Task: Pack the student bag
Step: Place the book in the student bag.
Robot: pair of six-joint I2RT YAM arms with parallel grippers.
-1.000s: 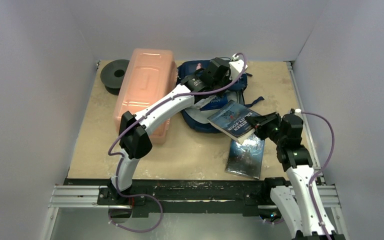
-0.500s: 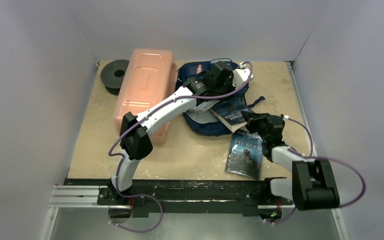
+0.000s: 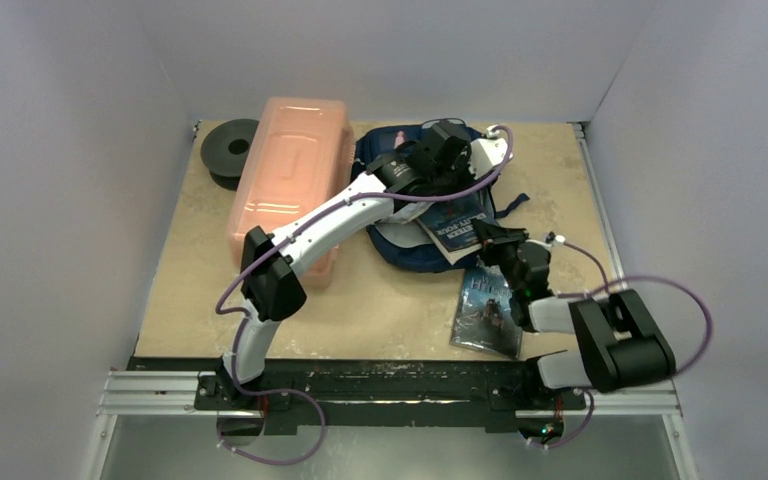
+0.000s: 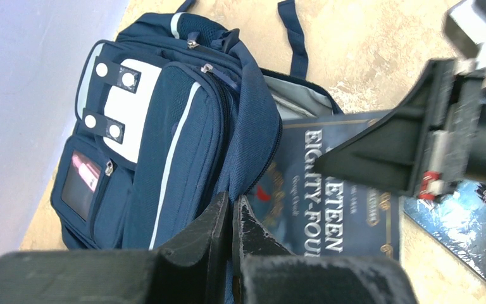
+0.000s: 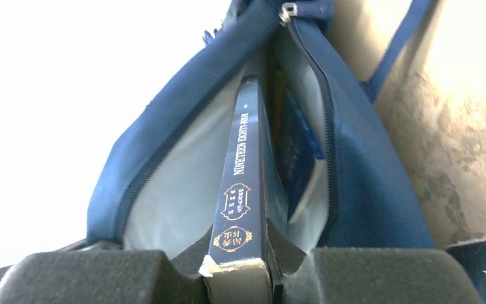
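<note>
**Student bag [image 3: 378, 150] at the far middle of the table, with one book partway in**

There is one student bag. It lies on the table [image 3: 380, 310] at the far side, in the middle, just right of the pink box [image 3: 290, 180]. Its top is unzipped and gapes toward the near right. The left pincer [image 4: 231, 206] is closed tight on the edge of that opening, with a bit of blue cloth pinched between its fingers.

There are two books. The right pincer [image 5: 240, 253] grips the dark book [image 5: 243, 158] by its near end, its jaws only a little apart with one on each cover. The far end of that book is inside the bag's mouth. The second book [image 3: 488, 312] lies flat on the table, near and right of the bag.

There is one long pink box. One black round reel [image 3: 228, 150] sits just left of the box's far end.

From above, the left arm covers much of the bag. The right arm covers a corner of the flat book. Inside the bag, beside the dark book, there is something blue, but it is too hard to make out.
</note>
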